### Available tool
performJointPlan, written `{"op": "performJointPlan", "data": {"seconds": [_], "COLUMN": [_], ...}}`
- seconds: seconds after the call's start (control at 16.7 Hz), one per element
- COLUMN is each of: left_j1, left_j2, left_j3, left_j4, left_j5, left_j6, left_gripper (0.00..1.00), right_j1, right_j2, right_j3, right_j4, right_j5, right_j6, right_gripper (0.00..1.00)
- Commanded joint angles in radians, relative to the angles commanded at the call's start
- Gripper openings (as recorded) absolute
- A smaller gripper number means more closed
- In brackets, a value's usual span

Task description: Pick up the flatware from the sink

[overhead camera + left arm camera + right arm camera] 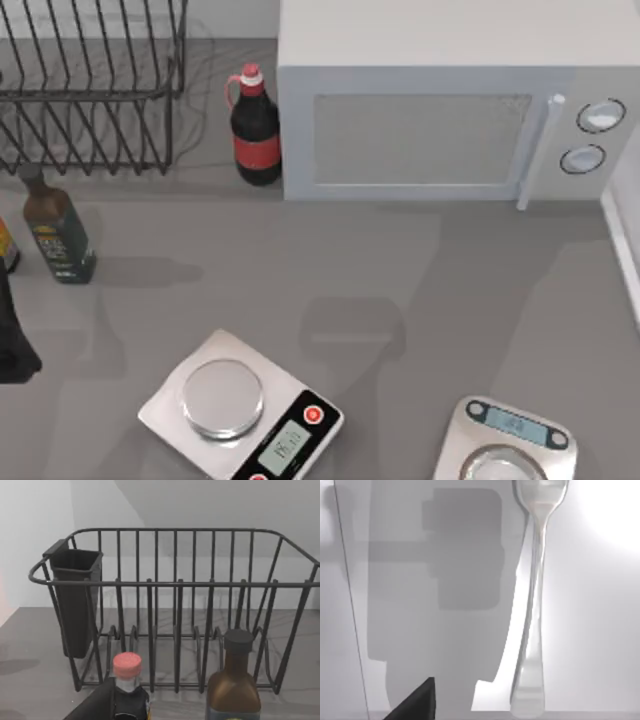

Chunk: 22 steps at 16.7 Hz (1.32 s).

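1. Top view: grey surface (420, 270) carries a microwave (450, 100), a wire dish rack (90, 80), a red-capped dark bottle (255, 125), a brown-capped green bottle (58, 232) and two kitchen scales (240, 410) (505, 445). A dark piece of the left arm (15, 340) sits at the left edge. A white edge at far right may be the sink rim; can't confirm.

2. Left wrist view: camera faces the dish rack (175, 585) with its dark utensil cup (75, 600); red-capped bottle (127, 667) and brown-capped bottle (235, 680) stand in front of it. Left arm looks parked near the left side. Can't tell its jaws.

3. Right wrist view: the fork (535, 600) lies flat on a pale, brightly lit floor, presumably the sink basin, head end away from the camera, handle end toward it. A dark finger tip (417, 702) pokes in beside it, not touching. Can't tell whether the right jaws are spread or pressed together.

4. Handling, my guess: light, rigid, slick polished metal lying flush with the floor, so it's hard to get under. Pinch across the narrow mid-handle, jaws square to its length; expect sliding or spinning if off-centre.
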Motion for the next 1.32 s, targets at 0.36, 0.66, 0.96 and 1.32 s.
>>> {"op": "performJointPlan", "data": {"seconds": [0.36, 0.66, 0.96, 1.32], "left_j1": [0.000, 0.000, 0.000, 0.000], "left_j2": [0.000, 0.000, 0.000, 0.000], "left_j3": [0.000, 0.000, 0.000, 0.000], "left_j4": [0.000, 0.000, 0.000, 0.000], "left_j5": [0.000, 0.000, 0.000, 0.000], "left_j6": [0.000, 0.000, 0.000, 0.000], "left_gripper": [1.00, 1.00, 1.00, 1.00], "right_j1": [-0.002, -0.005, -0.005, -0.005], "right_j2": [0.120, 0.203, 0.203, 0.203], "right_j3": [-0.130, -0.211, -0.211, -0.211], "right_j4": [0.267, 0.417, 0.417, 0.417], "right_j5": [0.001, 0.002, 0.002, 0.002], "right_j6": [0.002, 0.002, 0.002, 0.002], "right_gripper": [1.00, 1.00, 0.85, 0.40]}}
